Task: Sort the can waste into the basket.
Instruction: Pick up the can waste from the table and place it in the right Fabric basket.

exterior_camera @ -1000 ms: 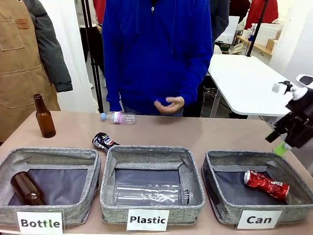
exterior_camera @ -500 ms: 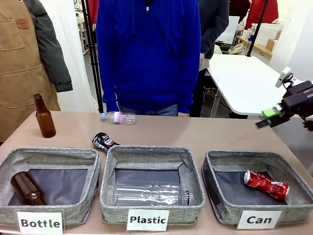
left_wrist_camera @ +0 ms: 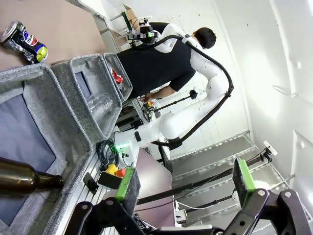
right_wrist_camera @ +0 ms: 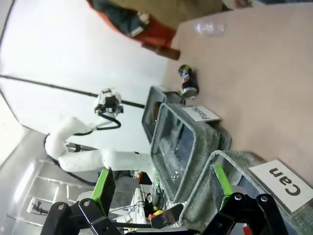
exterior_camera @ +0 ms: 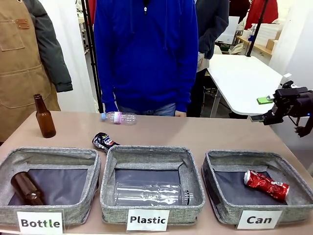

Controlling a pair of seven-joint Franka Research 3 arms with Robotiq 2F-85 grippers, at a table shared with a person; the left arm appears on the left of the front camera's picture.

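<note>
Red can lies in the Can basket; black can sits on the table behind the middle basket. Our right gripper and left gripper hang wide, empty. Next, we reckon, a reach across for it.

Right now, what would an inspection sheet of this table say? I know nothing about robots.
Surface: tan table; Bottle basket, Plastic basket and Can basket along its near edge.
Job's things: red can lying in the Can basket; black can on the table, just beyond the baskets.
Clutter: brown bottle upright at left; clear bottle lying at the far edge.
Grippers: left gripper and right gripper, fingers apart, nothing held.
Cables: black cable along the right arm.
Surroundings: person in blue across the table; white table behind.
</note>
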